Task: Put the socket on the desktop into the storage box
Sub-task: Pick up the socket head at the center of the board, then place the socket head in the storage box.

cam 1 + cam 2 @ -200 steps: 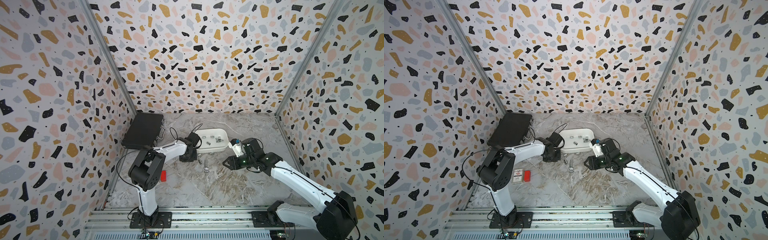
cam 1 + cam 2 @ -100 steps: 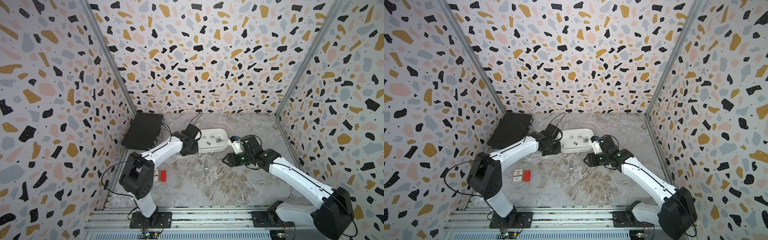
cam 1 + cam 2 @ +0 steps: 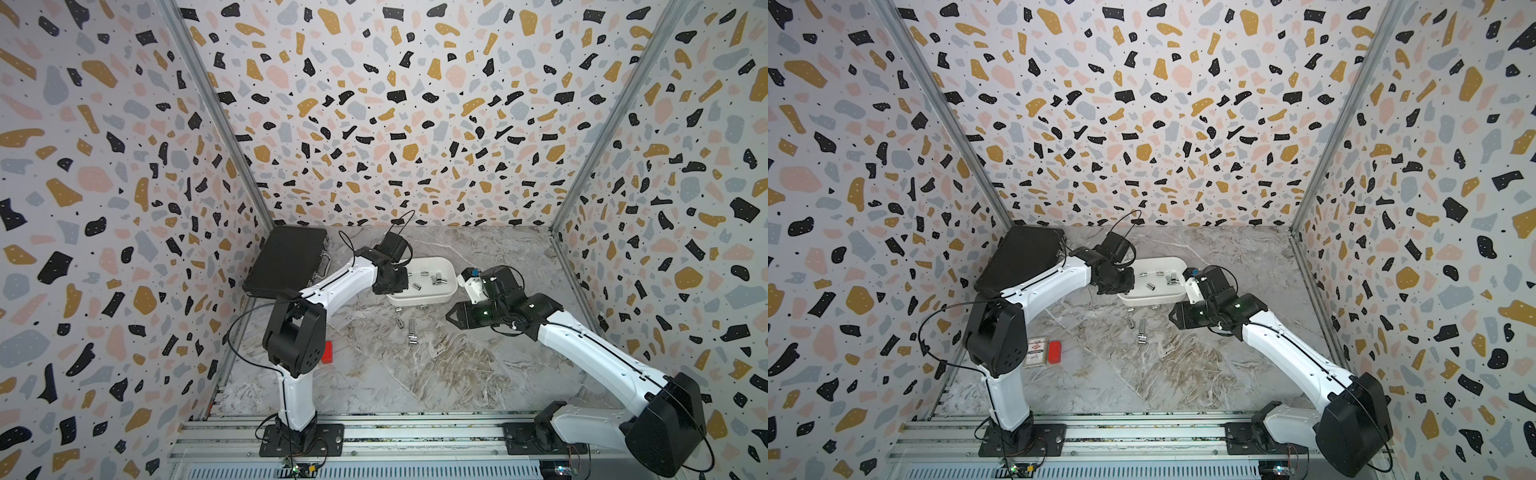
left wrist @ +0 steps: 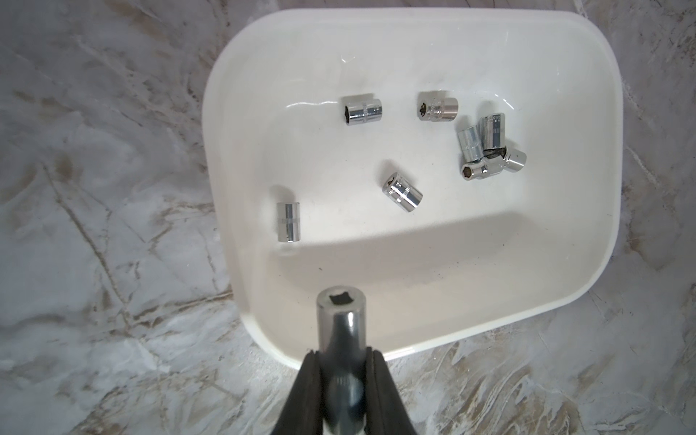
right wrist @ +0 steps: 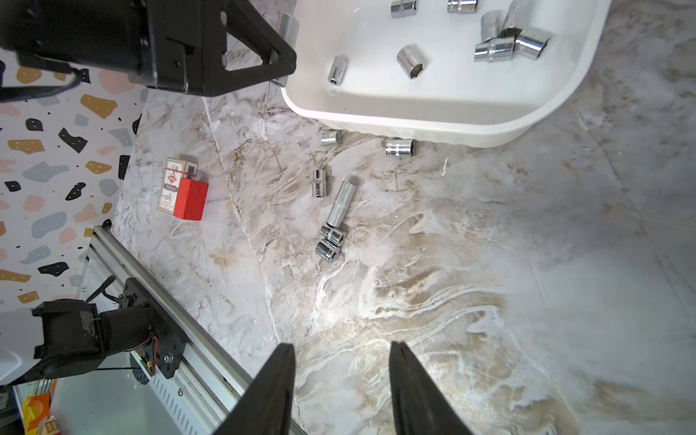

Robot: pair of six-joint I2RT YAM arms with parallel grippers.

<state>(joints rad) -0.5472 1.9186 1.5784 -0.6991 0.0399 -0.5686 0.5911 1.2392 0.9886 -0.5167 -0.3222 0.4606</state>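
Note:
My left gripper (image 4: 342, 361) is shut on a long chrome socket (image 4: 341, 327), which pokes out over the near rim of the white storage box (image 4: 565, 45). Several short sockets lie inside the box. In both top views the left gripper (image 3: 392, 282) (image 3: 1115, 284) hangs at the box's left end. Several more sockets (image 5: 341, 203) (image 3: 411, 332) lie on the marble desktop (image 3: 415, 374) just in front of the storage box (image 3: 419, 301). My right gripper (image 5: 342, 348) (image 3: 451, 318) stands open and empty above the desktop, right of those sockets.
A closed black case (image 3: 286, 262) lies at the back left. A red block (image 5: 190, 199) and a small card box (image 3: 1035, 352) sit near the left arm's base. The aluminium rail (image 3: 374, 432) runs along the front edge. Terrazzo walls close three sides.
My left arm has moved a little at the box's left end, carrying the socket. The right arm has hardly moved.

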